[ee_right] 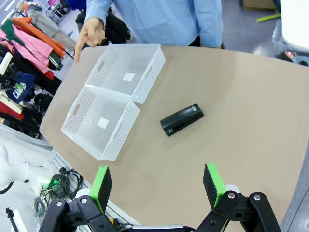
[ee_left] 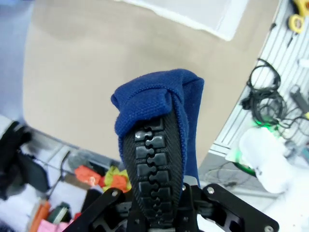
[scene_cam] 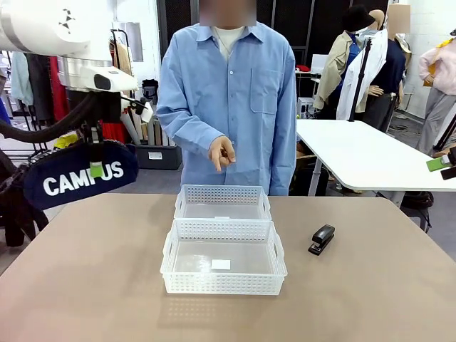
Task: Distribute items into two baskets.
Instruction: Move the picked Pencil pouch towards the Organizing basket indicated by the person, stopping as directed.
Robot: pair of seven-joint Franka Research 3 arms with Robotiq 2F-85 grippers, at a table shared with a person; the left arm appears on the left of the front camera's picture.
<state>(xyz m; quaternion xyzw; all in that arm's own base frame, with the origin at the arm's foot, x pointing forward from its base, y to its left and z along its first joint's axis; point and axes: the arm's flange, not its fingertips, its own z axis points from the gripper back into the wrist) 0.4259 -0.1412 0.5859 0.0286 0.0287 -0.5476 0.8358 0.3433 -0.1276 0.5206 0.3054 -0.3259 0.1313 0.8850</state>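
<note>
While my left claw (scene_cam: pixel 95 169) hangs in the air over the robot's-left edge of the worktop (scene_cam: pixel 92 285), it is clenched on the navy-blue CAMPUS pouch (scene_cam: pixel 75 183). The pouch is clear of the surface, with its white lettering facing the front camera. In the left wrist view, the navy fabric folds at the end of the pouch's chunky black zipper (ee_left: pixel 153 174) and runs down its side. The tan worktop lies well below it.

My right claw (ee_right: pixel 157 181) is released. Its two green pads (ee_right: pixel 101 186) stand wide apart above the worktop and touch nothing. Beyond it, the black stapler (ee_right: pixel 182 119) lies flat on the worktop. It is on the robot's right of the baskets, near the near basket (scene_cam: pixel 224 283) but apart from it.

The near basket and the far basket (scene_cam: pixel 222 194) sit at mid-worktop with their long sides touching, one behind the other as seen from the robot's side. Each is white and translucent, with a perforated rim and cut-out handles. Each has a small white label on its floor.

The person in a light-blue shirt stands at the far side. One hand (scene_cam: pixel 222 153) is raised above the far basket with the fingers pointing downward.
</note>
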